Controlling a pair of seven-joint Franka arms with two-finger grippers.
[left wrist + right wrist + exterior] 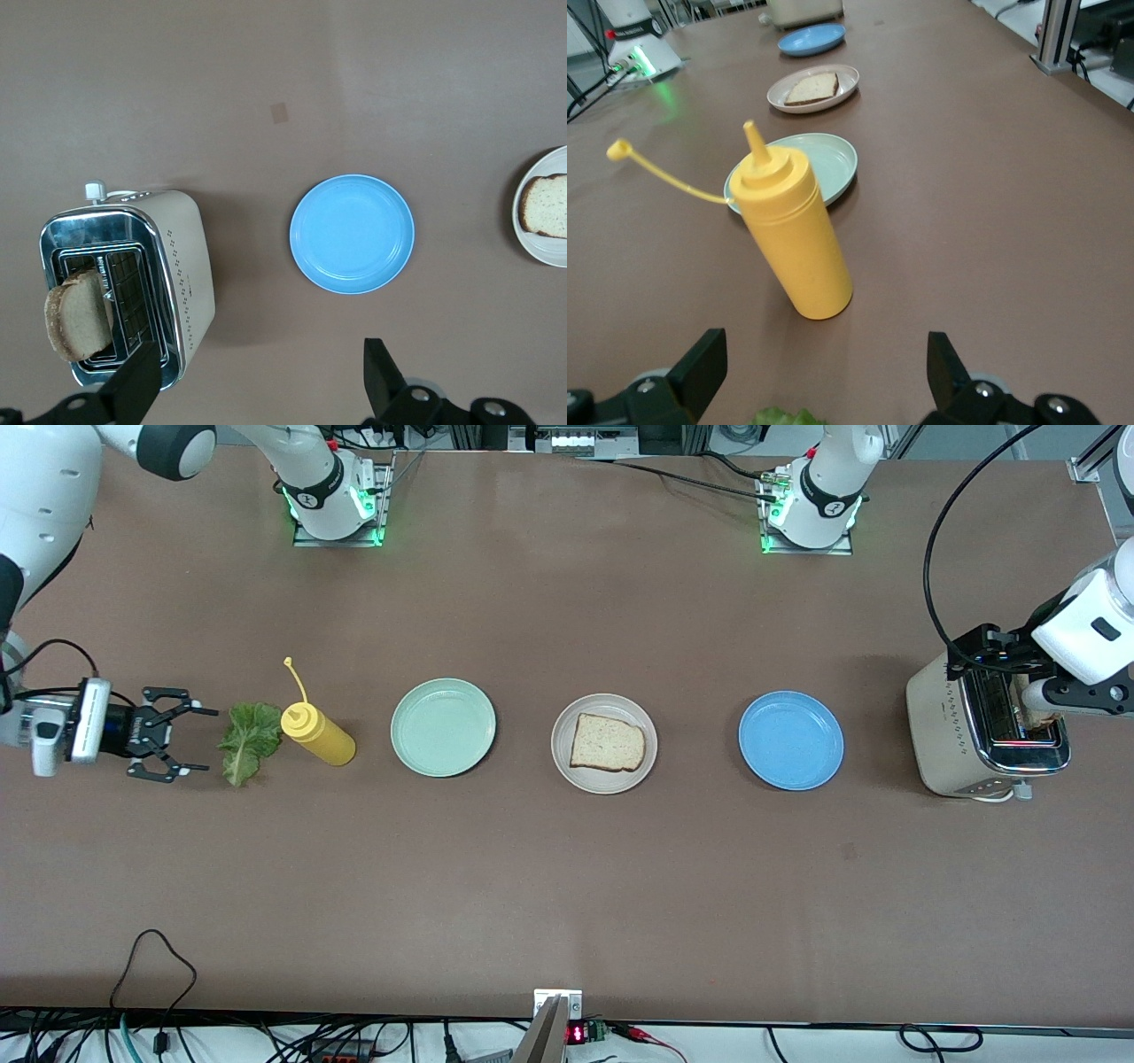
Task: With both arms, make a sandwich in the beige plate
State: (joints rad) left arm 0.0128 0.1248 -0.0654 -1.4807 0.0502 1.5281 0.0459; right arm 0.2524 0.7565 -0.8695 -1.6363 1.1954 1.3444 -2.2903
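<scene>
The beige plate point(563, 765), between the mint plate point(443, 726) and blue plate point(791, 740), holds one bread slice point(607, 742). A second slice point(78, 314) stands in the toaster point(948, 726). The left gripper point(261, 385) hangs wide open, empty, over the toaster; the right gripper point(190, 741), wide open, empty, sits beside the lettuce point(246, 740).

We see the right arm reach in from the left edge of the frame, wrist slanted downward, its right claw point(182, 745) low at middle left with fingers spread wide. The left arm enters at the right edge, its left claw point(992, 657) at upper right, pointing down, fingers wide apart, holding nothing.
</scene>
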